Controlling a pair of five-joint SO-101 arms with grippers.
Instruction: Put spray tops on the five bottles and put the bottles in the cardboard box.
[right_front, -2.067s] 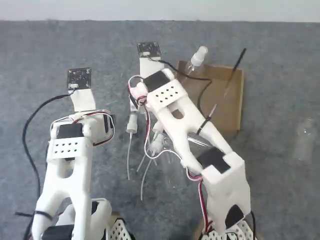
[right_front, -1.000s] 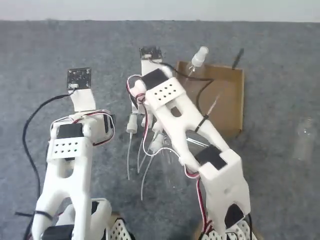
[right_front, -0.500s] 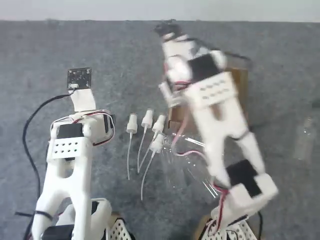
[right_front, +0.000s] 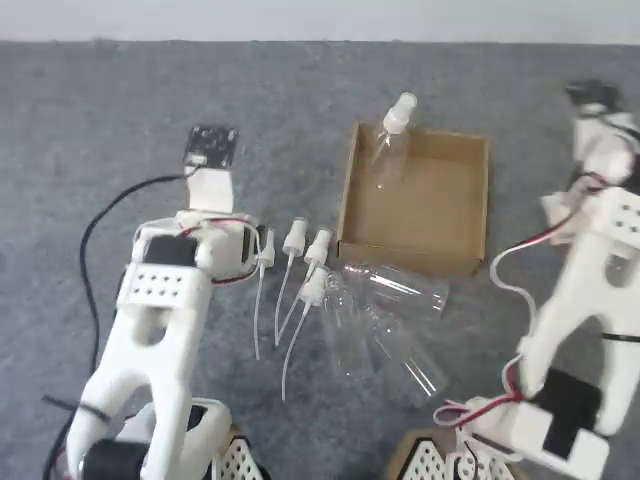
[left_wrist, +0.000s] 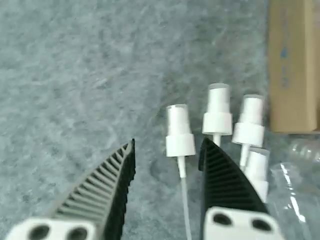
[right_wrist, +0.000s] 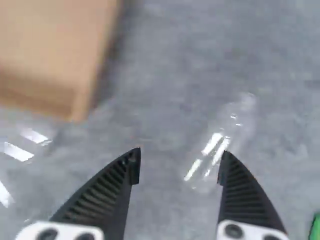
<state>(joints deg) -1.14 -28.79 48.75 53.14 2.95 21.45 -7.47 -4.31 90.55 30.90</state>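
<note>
Several white spray tops (right_front: 295, 240) with long tubes lie on the grey carpet left of the cardboard box (right_front: 470, 235). My left gripper (left_wrist: 167, 150) is open just above them, its fingers on either side of the leftmost spray top (left_wrist: 180, 137). In the box leans one capped bottle (right_front: 390, 135). Several clear uncapped bottles (right_front: 390, 320) lie in front of the box. My right gripper (right_wrist: 177, 160) is open over the carpet right of the box, above a lone clear bottle (right_wrist: 220, 145) lying on its side.
The right arm (right_front: 600, 230) stands along the right side of the table. The left arm (right_front: 160, 300) reaches in from the front left, its black cable (right_front: 90, 240) looping beside it. Grey carpet covers the whole table.
The right arm has swung from over the spray tops, past the box, to the far right. The left arm has shifted right towards the spray tops.
</note>
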